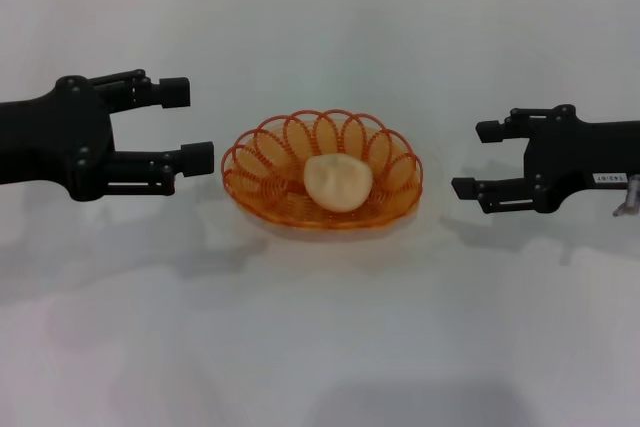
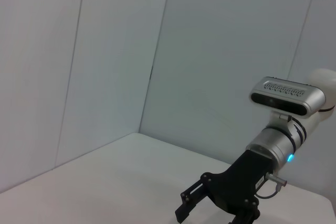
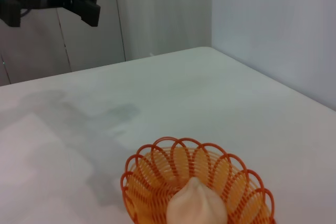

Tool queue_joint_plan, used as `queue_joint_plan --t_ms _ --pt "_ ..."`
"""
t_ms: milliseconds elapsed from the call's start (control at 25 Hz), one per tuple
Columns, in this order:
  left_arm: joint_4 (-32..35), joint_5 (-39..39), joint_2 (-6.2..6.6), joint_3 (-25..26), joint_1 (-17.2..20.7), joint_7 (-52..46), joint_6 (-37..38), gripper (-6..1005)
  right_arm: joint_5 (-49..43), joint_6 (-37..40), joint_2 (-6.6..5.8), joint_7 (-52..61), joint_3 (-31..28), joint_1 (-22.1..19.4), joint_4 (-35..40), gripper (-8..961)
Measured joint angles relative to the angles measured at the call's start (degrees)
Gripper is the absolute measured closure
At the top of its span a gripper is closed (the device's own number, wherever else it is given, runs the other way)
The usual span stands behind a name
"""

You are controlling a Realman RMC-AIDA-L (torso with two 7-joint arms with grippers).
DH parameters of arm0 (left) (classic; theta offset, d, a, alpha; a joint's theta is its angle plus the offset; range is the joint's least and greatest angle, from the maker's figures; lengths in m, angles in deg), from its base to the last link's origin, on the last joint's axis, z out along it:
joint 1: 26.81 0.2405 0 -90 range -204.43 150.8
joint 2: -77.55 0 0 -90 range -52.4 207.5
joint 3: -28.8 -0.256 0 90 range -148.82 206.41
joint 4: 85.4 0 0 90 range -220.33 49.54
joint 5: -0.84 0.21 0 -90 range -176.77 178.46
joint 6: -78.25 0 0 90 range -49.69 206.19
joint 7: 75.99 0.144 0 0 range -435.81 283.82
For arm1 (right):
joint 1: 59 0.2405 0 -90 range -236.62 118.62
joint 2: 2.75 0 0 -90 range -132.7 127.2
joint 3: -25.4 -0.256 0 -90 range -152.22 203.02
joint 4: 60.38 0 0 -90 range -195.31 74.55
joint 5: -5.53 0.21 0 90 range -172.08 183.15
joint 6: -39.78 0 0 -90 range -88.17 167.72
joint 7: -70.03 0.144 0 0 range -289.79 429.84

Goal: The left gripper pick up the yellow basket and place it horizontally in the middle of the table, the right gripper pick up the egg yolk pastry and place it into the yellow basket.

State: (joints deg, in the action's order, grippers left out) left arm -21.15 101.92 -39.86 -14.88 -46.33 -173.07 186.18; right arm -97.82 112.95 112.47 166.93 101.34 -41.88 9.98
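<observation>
The yellow basket (image 1: 322, 169), an orange-amber wire oval, lies flat in the middle of the white table (image 1: 320, 327). The egg yolk pastry (image 1: 338, 182), pale cream and domed, sits inside it. Both also show in the right wrist view, the basket (image 3: 157, 169) with the pastry (image 3: 197, 204) in it. My left gripper (image 1: 195, 125) hangs open and empty just left of the basket. My right gripper (image 1: 478, 160), with the white label, is open and empty to the right of the basket; it also shows in the left wrist view (image 2: 210, 208).
Pale wall panels (image 2: 105, 51) stand behind the table's far edge. The left gripper's fingers (image 3: 79, 3) show far off in the right wrist view. Nothing else lies on the tabletop.
</observation>
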Motion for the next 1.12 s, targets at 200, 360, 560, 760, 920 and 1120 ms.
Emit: queue_joint_plan --t_ms 200,360,560,760,920,1120 --pt "0.0 -0.01 0.0 -0.21 0.01 0.02 0.24 113 0.0 -0.32 0.0 -0.02 0.0 0.52 0.02 182" --pt "-0.01 0.21 0.0 -0.37 -0.12 0.04 0.75 113 -0.01 -0.22 0.0 -0.04 0.01 0.76 0.03 182" --pt "-0.08 0.34 0.03 -0.48 -0.28 0.04 0.93 114 -0.92 0.03 -0.03 0.36 -0.03 1.29 -0.24 182" --pt "-0.09 0.45 0.22 -0.54 -0.47 0.04 1.45 113 -4.43 -0.08 -0.07 2.52 -0.5 1.59 0.19 182" --pt "-0.09 0.82 0.29 -0.55 -0.56 0.04 1.5 113 -7.04 -0.11 -0.08 4.29 -0.55 2.08 0.56 182" --pt "-0.09 1.5 0.29 -0.61 -0.69 0.04 1.5 113 -7.38 0.0 -0.09 4.46 -0.63 2.16 0.7 182"
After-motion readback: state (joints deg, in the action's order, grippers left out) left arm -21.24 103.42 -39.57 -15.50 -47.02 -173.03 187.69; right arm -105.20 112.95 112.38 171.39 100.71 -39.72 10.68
